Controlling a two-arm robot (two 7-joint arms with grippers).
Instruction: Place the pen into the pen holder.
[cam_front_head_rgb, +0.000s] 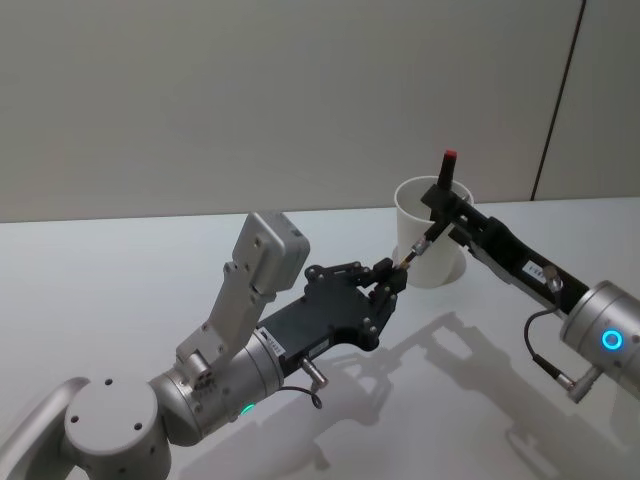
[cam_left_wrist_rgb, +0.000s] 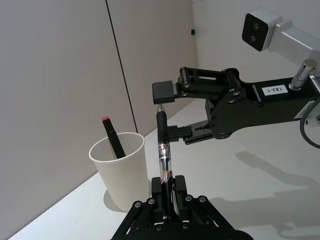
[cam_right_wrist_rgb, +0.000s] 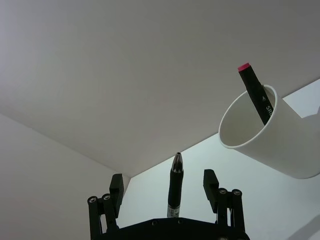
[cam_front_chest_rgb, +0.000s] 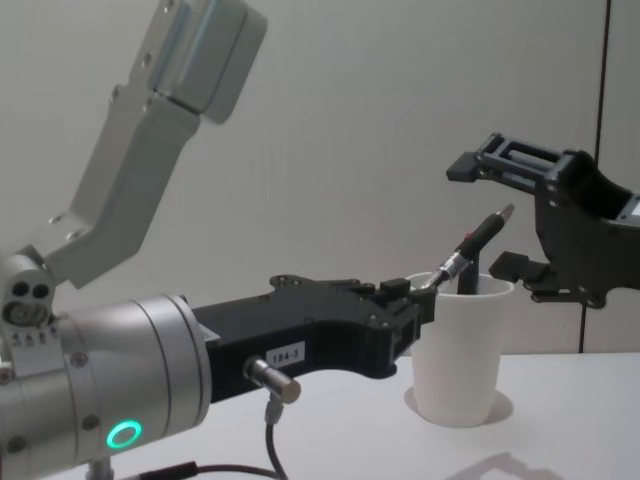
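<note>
The left gripper (cam_front_head_rgb: 392, 280) reaches forward low over the table (cam_front_head_rgb: 120, 260), clenched on the lower end of the pen (cam_left_wrist_rgb: 162, 150), which slants up with its tip beside the white cup (cam_front_chest_rgb: 456, 345) and between the spread fingers of the right gripper (cam_left_wrist_rgb: 170, 112). That right gripper is released, gripping nothing, its arm stretched in from the right. A tag on it reads "183-1", one on the left arm "184-3". A red-capped black marker (cam_right_wrist_rgb: 256, 92) stands in the cup.
</note>
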